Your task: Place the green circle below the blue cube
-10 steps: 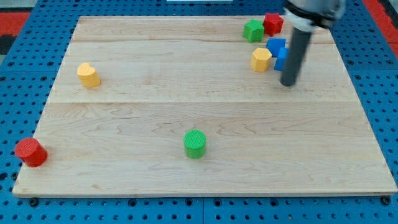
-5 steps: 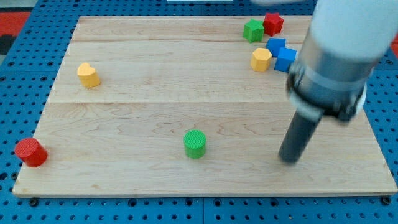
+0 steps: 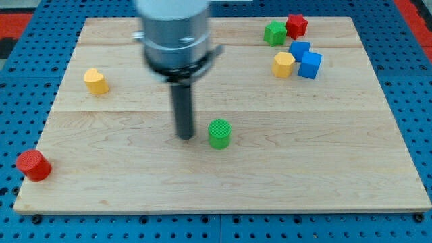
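Observation:
The green circle (image 3: 219, 133) stands on the wooden board (image 3: 223, 182), a little below its middle. My tip (image 3: 185, 137) rests on the board just left of the green circle, close to it; I cannot tell if they touch. The blue cube (image 3: 310, 65) sits at the upper right, with a second blue block (image 3: 300, 50) touching it at its upper left. The green circle is far to the lower left of the blue cube.
A yellow block (image 3: 283, 65) sits left of the blue cube. A green block (image 3: 275, 32) and a red block (image 3: 295, 25) lie near the top edge. A yellow block (image 3: 96, 81) is at the left. A red cylinder (image 3: 33, 165) sits at the lower left corner.
My tip swept from the upper right, down across the lower right, to the left side of the green circle. The green circle has shifted up and slightly right.

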`<state>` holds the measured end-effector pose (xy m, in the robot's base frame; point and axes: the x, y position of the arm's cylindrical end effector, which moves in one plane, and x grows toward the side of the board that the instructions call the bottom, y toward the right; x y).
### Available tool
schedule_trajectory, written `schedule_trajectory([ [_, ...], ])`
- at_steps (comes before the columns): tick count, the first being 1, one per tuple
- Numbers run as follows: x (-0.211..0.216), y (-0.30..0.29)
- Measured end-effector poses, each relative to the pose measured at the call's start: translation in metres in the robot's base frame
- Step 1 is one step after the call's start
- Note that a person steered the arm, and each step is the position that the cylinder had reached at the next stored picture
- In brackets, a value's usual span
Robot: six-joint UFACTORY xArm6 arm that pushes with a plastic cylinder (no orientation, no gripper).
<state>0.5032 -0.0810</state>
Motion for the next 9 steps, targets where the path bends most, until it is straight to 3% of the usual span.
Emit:
schedule_trajectory([
  [1, 0.009, 0.011],
  [2, -0.022, 0.088],
  [3, -0.026, 0.129],
  [4, 0.012, 0.078],
  [7, 0.021, 0.063],
  [9, 0.004, 0.147],
])
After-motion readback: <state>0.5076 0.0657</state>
